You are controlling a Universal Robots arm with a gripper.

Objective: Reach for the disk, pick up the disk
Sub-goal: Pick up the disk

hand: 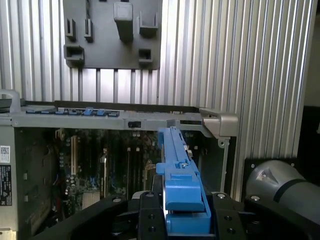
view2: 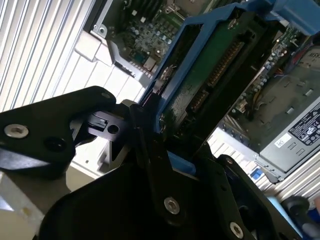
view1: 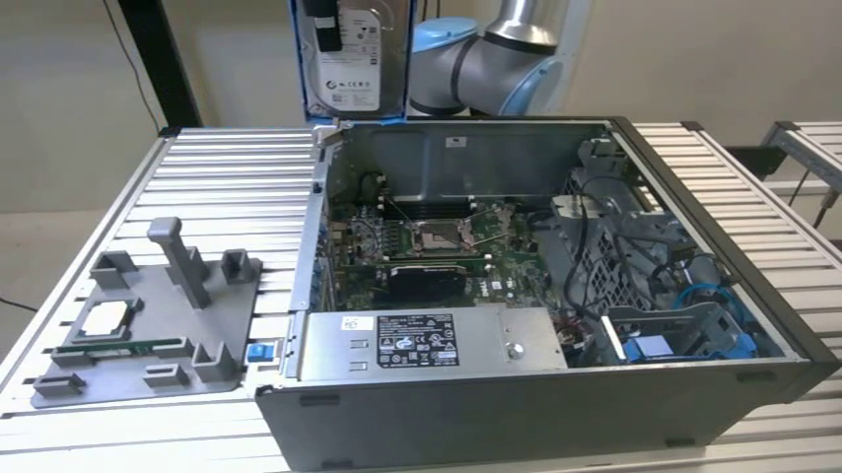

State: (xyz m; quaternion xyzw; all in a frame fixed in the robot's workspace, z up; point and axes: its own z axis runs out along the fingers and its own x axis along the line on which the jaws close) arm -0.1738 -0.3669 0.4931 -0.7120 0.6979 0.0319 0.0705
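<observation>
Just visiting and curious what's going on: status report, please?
Gripper shut on the disk. Disk held upright, above the open computer case. Nothing seen blocking it.

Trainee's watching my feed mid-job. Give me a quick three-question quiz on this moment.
1. True or false: the disk lies inside the computer case.
2. The gripper is shut on: A) a cable B) the disk C) nothing.
3. Fill in: the grey fixture plate lies to the exterior view's ____ of the computer case.
Key: 1 false, it is held up above the computer case's back wall; 2 B; 3 left.
</observation>
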